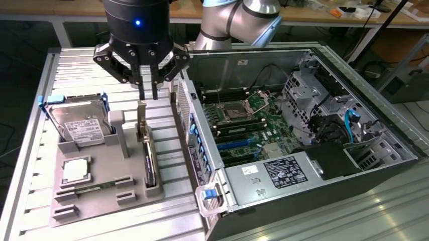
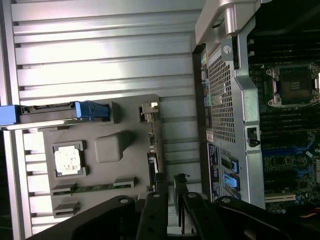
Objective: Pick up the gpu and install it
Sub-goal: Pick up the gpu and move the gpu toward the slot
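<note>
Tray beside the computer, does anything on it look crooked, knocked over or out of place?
Nothing stands out. On the tray, the hard drive, CPU, RAM and GPU each sit in their own holders; the GPU stands on edge, with the end effector hanging above it.

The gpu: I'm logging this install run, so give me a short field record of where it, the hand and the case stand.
gpu: standing on edge in the grey tray, not lifted
hand: just above the gpu's bracket end, slightly open, holding nothing
hard drive: in the same tray, toward the exterior view's left
computer case: open, beside the tray on the exterior view's right
motherboard: exposed inside the case
</note>
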`<state>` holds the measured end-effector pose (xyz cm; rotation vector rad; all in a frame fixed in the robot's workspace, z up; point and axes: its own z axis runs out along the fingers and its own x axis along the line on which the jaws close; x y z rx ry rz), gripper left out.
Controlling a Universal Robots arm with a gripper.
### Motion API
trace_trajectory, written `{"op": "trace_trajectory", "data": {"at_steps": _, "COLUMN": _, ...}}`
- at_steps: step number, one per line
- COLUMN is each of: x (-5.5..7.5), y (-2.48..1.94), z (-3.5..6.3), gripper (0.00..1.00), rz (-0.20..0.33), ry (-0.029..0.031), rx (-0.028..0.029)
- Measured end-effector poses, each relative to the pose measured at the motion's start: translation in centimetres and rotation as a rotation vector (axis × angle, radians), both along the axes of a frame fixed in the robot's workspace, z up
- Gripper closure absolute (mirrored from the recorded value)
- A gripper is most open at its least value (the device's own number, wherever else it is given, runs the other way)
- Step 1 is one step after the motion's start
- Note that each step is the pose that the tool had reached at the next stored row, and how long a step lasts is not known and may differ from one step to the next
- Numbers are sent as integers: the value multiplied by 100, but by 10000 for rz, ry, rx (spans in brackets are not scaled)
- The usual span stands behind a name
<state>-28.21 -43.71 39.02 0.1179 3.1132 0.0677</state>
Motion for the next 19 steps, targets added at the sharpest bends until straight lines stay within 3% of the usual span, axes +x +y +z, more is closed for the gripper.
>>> {"op": "trace_trajectory", "data": {"at_steps": 2, "x": 0, "y": 0, "z": 0, "gripper": 71, "rz": 0, "ry": 0, "rx": 0}}
{"op": "trace_trajectory", "data": {"at_steps": 4, "x": 0, "y": 0, "z": 0, "gripper": 52, "rz": 0, "ry": 0, "rx": 0}}
{"op": "trace_trajectory", "data": {"at_steps": 6, "x": 0, "y": 0, "z": 0, "gripper": 40, "rz": -1, "ry": 0, "rx": 0}}
{"op": "trace_trajectory", "data": {"at_steps": 19, "x": -1, "y": -1, "z": -40, "gripper": 40, "rz": -2, "ry": 0, "rx": 0}}
